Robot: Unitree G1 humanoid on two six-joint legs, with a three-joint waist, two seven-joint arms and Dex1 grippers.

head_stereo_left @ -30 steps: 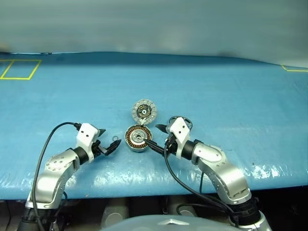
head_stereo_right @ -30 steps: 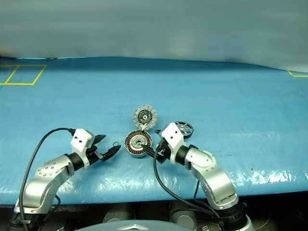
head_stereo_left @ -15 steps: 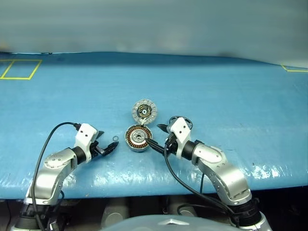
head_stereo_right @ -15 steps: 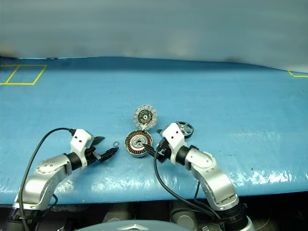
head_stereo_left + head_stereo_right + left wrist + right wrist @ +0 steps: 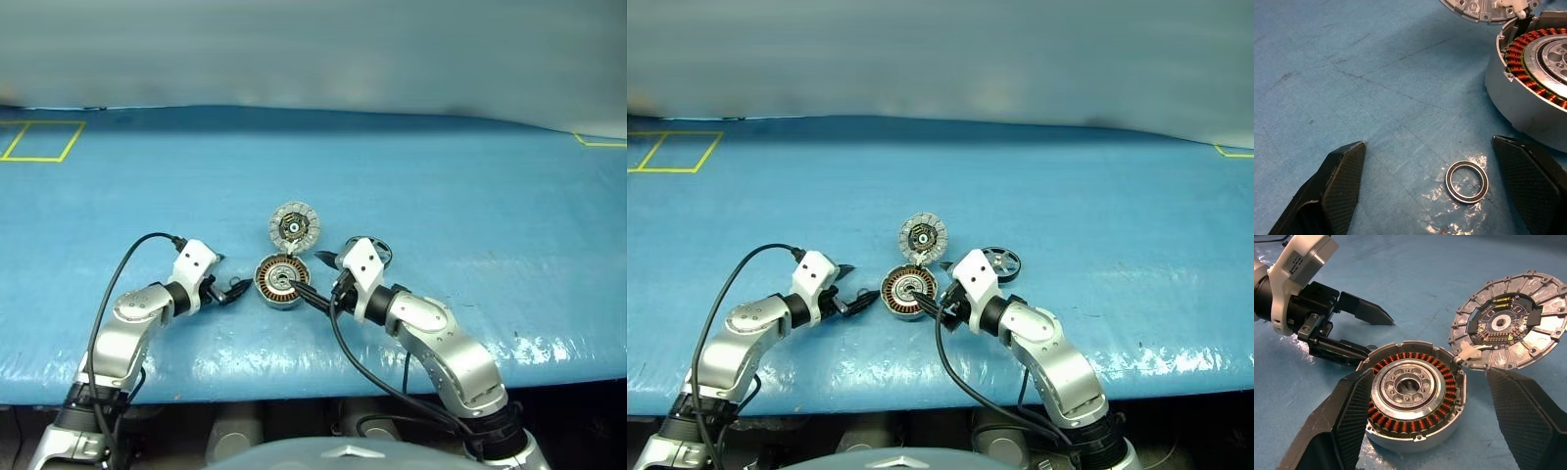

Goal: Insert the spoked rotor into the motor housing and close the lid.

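The motor housing (image 5: 278, 281), a grey can with copper windings, lies on the blue table. Its lid (image 5: 294, 226) lies open just beyond it, joined at the rim, segmented face up. The spoked rotor (image 5: 1000, 262) rests flat to the housing's right, partly behind my right wrist. My right gripper (image 5: 315, 277) is open at the housing's right side; in the right wrist view its fingers (image 5: 1352, 416) stand either side of the housing (image 5: 1410, 396). My left gripper (image 5: 233, 291) is open just left of the housing, a small ball bearing (image 5: 1466, 181) lying between its fingers (image 5: 1344, 181).
The table's front edge (image 5: 294, 377) runs close below both arms. A yellow taped rectangle (image 5: 39, 140) marks the far left corner and a yellow line (image 5: 598, 140) the far right. Black cables loop from each wrist.
My left arm has reached forward and to the right toward the housing, bringing its open fingers around the small ball bearing. The right arm, housing, lid and rotor have not moved.
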